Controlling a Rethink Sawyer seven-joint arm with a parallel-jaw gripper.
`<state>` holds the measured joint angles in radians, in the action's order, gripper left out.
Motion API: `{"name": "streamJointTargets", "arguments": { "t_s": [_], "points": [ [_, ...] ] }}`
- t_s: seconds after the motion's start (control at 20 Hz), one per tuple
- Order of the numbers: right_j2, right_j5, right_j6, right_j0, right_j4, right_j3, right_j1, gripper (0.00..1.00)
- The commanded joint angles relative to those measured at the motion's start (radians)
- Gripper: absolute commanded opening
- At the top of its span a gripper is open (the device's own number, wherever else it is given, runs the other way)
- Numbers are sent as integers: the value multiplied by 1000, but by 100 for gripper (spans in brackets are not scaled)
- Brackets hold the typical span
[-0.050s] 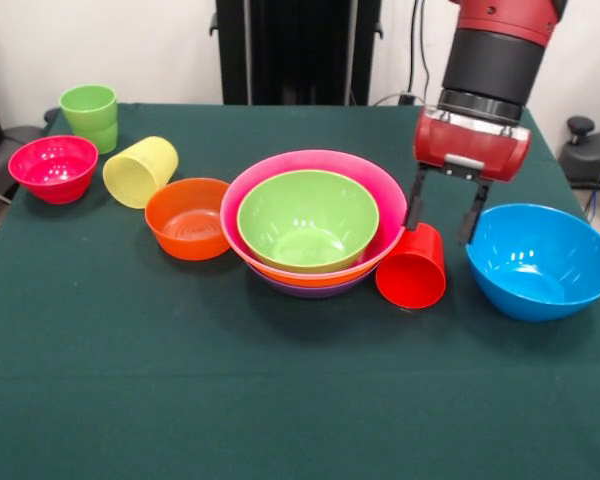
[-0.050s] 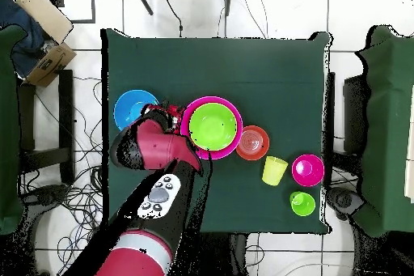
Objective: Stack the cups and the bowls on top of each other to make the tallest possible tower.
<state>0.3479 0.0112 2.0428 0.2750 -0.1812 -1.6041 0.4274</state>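
the red cup (image 1: 412, 266) lies on its side on the surface (image 1: 280, 400), touching the tower (image 1: 313, 220), beside the blue bowl (image 1: 540, 260). the gripper (image 1: 444, 222) hovers above it, fingers wide and empty. light, stiff, slippery plastic; likely rolls, so pinch across its wall.

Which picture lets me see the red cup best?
The front view. There the red cup lies on its side between the tower and the blue bowl, below the open pincer. In the overhead view the arm hides nearly all of it.
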Motion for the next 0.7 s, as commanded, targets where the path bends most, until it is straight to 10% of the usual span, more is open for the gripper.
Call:
{"name": "streamJointTargets", "arguments": {
  "t_s": [0.05,0.7],
  "points": [
    [-3,196,32,79,39,91,-54,100],
    [-40,249,0,43,93,106,-52,100]
  ]
}}
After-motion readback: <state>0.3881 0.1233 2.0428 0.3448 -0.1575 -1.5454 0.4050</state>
